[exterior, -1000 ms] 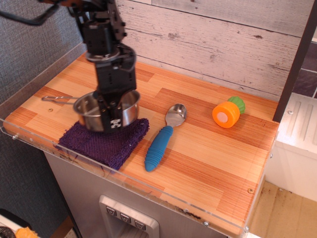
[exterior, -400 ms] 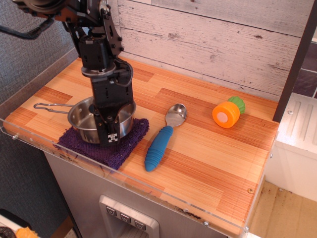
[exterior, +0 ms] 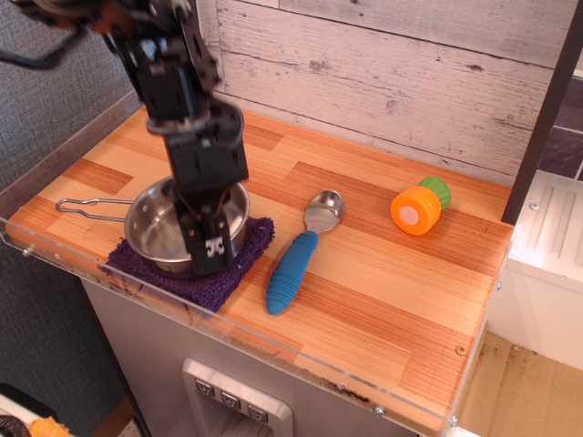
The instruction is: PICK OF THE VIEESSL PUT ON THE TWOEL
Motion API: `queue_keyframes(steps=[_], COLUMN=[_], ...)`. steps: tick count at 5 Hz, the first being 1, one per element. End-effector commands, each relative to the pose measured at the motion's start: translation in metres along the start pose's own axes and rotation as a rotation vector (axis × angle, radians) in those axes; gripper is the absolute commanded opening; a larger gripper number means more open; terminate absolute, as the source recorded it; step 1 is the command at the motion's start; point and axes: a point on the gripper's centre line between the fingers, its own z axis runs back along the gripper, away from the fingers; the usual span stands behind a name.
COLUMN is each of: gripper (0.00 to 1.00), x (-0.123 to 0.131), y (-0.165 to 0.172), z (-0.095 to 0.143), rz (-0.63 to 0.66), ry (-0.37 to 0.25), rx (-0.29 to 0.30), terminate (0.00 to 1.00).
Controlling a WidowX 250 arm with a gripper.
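Tool is clamped on the right rim of the steel pan at lower left of the frame. A second ago the pan was already on the purple towel; now it still seems to sit on it, so probably only the release is left. No readable writing anywhere, just a black-and-white marker on the tool.

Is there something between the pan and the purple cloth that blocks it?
No, nothing visible does. The pan already sits on the cloth, with the claw at its right rim. The spoon lies apart, to the right.
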Motion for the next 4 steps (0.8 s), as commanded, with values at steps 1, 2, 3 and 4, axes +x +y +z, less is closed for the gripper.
queue_keyframes(steps=[1,2,3,4], gripper=[1.0,1.0,1.0,1.0], x=[-0.004,0.012,0.031,0.035], y=[-0.017,-0.012,-0.002,0.005], z=[0.055,0.064,0.059,0.059], rz=[0.162,0.41,0.529,0.542], ry=[-0.173,-0.179,-0.174,-0.179], rx=[0.229,0.27,0.245,0.22], terminate=[0.0,0.0,0.0,0.0])
